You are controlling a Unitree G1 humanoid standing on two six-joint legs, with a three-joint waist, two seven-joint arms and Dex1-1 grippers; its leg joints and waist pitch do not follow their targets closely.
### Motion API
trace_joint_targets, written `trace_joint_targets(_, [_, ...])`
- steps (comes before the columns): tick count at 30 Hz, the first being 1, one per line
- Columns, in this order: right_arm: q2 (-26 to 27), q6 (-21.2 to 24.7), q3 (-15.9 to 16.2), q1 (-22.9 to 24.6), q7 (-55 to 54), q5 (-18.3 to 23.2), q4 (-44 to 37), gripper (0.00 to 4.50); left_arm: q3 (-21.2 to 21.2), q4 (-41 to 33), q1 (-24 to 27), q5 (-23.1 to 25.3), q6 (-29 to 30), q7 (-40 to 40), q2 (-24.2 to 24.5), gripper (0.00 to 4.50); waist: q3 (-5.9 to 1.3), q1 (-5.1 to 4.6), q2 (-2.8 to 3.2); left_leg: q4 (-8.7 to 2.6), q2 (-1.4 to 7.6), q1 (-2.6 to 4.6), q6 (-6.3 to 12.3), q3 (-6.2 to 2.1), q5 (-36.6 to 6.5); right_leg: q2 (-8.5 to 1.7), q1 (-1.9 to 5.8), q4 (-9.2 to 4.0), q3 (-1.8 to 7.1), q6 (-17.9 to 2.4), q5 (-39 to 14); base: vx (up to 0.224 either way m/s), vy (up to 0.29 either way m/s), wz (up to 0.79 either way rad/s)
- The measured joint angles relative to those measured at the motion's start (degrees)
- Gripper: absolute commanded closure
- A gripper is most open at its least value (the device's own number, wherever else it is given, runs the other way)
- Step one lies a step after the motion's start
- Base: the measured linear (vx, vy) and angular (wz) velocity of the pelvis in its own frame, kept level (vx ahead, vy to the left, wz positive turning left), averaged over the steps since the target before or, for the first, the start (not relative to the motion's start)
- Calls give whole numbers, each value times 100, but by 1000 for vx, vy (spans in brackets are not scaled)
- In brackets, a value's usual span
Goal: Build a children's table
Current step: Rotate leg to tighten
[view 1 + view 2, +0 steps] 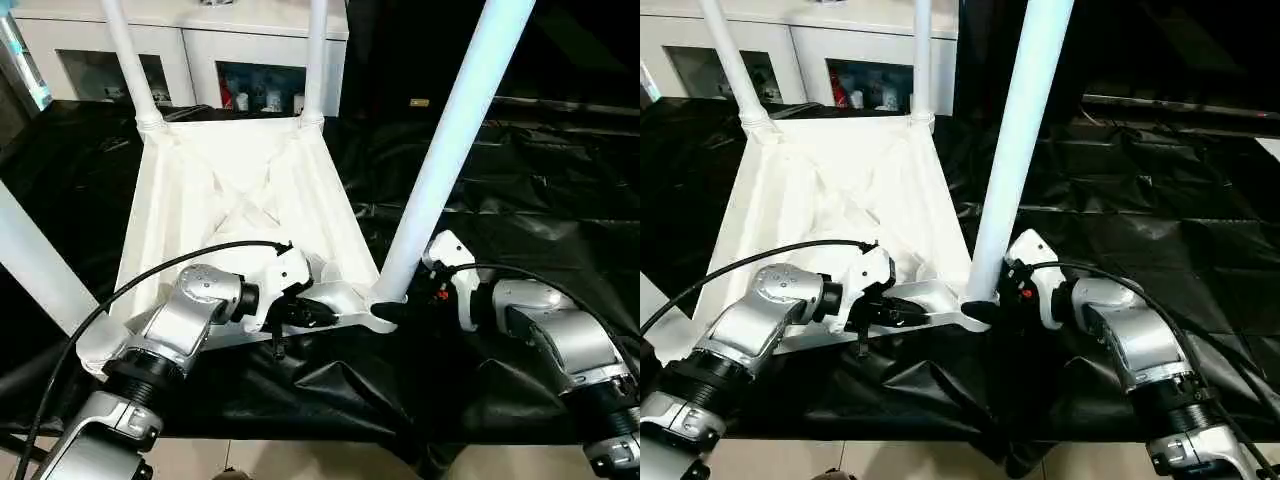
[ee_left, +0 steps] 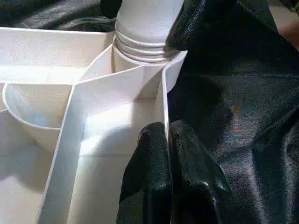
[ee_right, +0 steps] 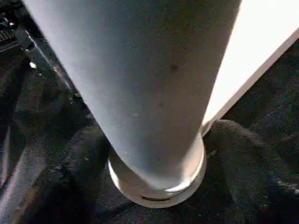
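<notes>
We pinch the tabletop (image 1: 240, 190)'s near rim with our closed left claw (image 2: 167, 140), steadying it upside down on the worktop (image 1: 1160, 200). Our right claw (image 1: 992, 300) straddles the near-right leg (image 1: 440, 160) at its socket; grip uncertain. Keep that leg plumb, seat it fully.
</notes>
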Motion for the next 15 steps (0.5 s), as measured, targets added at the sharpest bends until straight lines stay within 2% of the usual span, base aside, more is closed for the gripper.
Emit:
trace_joint_targets(1, [9,0,0,10,0,3,0,123,0,0,0,0,1,0,1,450,0,0,0,1,0,0,0,0,0,0,0,1,0,0,0,0,0,0])
trace_joint_targets(5, [68,-34,-6,57,-28,-2,0,143,-1,3,1,3,1,27,4,450,0,-5,0,5,0,1,0,0,0,0,0,4,0,-2,1,0,0,0])
trace_joint_targets(7, [185,-70,-63,84,-217,-28,54,167,0,73,-20,49,-33,183,-46,450,-1,-7,-1,10,0,8,0,0,0,0,5,7,1,-3,2,0,0,0])
trace_joint_targets(15, [1289,-230,-711,-214,-2246,-175,945,181,12,800,-490,483,16,1601,-719,450,-6,-64,-8,47,-7,27,-1,-7,1,1,22,11,2,3,11,0,0,0])
